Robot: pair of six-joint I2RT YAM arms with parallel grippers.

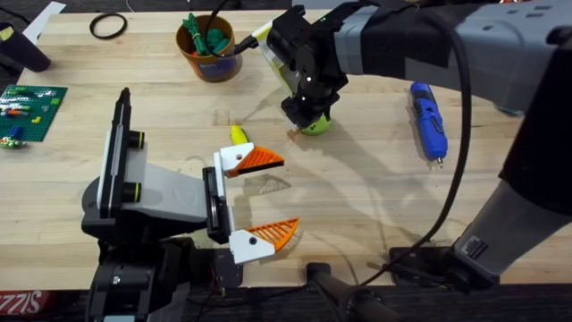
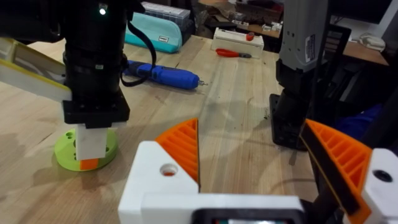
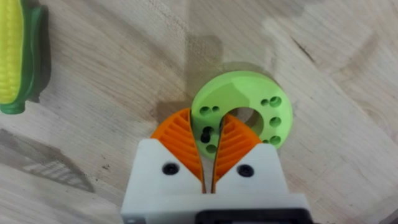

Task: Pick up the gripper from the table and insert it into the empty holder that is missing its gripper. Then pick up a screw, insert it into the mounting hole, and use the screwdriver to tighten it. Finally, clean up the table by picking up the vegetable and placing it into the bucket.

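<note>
Your pale wooden surface (image 1: 357,197) carries a green ring-shaped holder (image 3: 249,112) near centre. Your right tool (image 3: 209,140) stands on it, pads pinching its rim. Your left tool (image 1: 259,197) waits spread at seven o'clock. The screwdriver (image 1: 427,121) lies at three o'clock, the bucket (image 1: 207,49) at eleven.

This is a robotics lab or workshop bench: a pale butcher-block wooden table (image 1: 357,188) carries two robot arms and loose work tools. Right of the right arm's white-and-orange gripper (image 1: 308,112) lies a slim bright-blue powered screwdriver (image 1: 427,119), and to its left an orange-brown pot with a dark blue band (image 1: 206,52) holding green items, with a green building-brick plate (image 1: 31,105) near the table's left edge. Beyond the screwdriver, the left wrist view shows a teal case (image 2: 154,32), red-handled pliers (image 2: 235,53) and cluttered equipment.
</note>
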